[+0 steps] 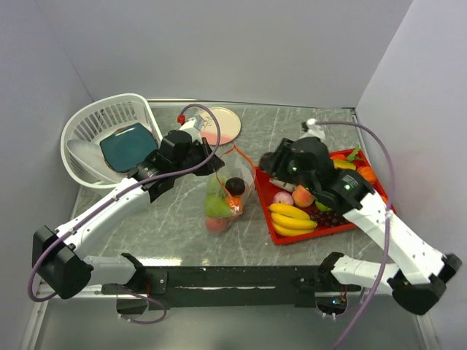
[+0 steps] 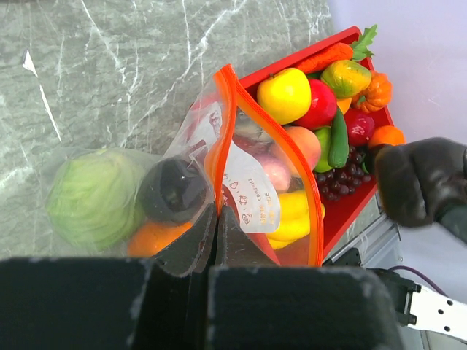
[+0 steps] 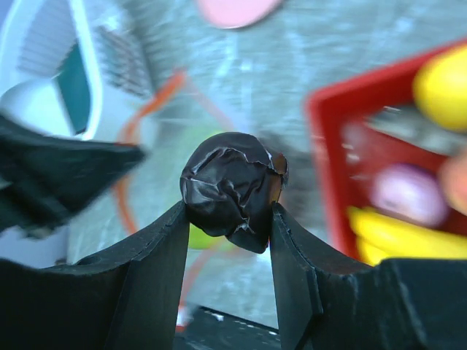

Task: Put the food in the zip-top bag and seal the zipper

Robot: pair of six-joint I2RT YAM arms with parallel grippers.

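Left claw (image 2: 217,211) pinched shut; right claw (image 3: 230,208) clamping.

Small red print, icons on white panel (image 2: 252,193) of zip-top bag (image 2: 191,137): too small to read. No other text legible.

R wrist view: tray (image 3: 325,168), basket (image 3: 36,36), bananas (image 3: 408,237) all blurred

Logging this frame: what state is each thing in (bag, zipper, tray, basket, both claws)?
Clear plastic zip-top bag: open, partly filled with toy food.
Orange-red zipper strip: unsealed, sides parted.
Left claw: shut on the bag's rim.
Right claw: shut on a dark wrinkled ball.
Red rectangular tray: loaded with more toy food.
White lattice basket: upright, holding a teal dish.
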